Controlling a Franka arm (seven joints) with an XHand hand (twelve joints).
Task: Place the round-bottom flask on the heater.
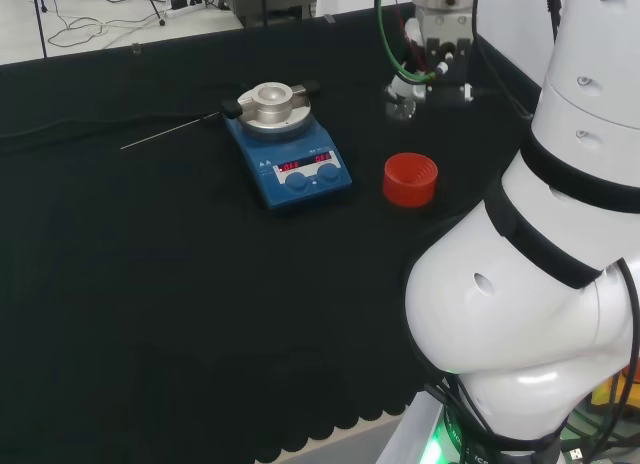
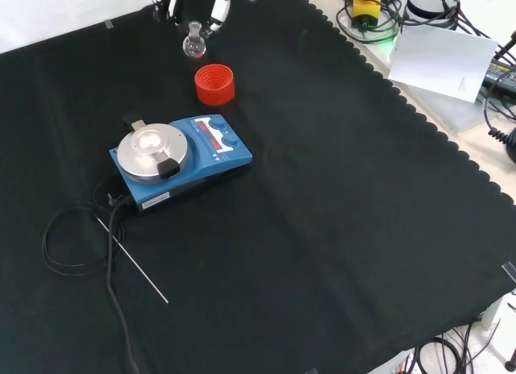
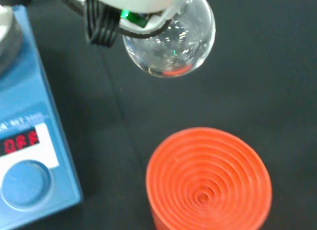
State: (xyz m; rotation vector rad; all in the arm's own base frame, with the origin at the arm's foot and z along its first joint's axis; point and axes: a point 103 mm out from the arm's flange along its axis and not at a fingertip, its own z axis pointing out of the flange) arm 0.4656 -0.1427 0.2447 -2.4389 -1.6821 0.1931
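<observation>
Arm reaches out over the black cloth; the hand is at the far right of the bench in the head view, at the top edge in the front view, raised above the cloth. Fingers point down and curl around the neck of the flask, so the hand is closed on it.

Flask hangs upright below the hand, round bulb down, clear of the cloth. In the wrist view the bulb is close under the white part of the hand and looks empty, with a red reflection in the glass.

Red ribbed stand sits on the cloth just beside the flask; in the front view the flask is up and slightly left of it, not touching. In the wrist view the bulb is off to one side of the stand's ribbed top, not over its centre.

Blue heater with its round metal plate sits nearer the camera than the stand in the front view, well apart from the flask. Plate is bare. A thin rod and a black cable lie on the cloth beside the heater.
</observation>
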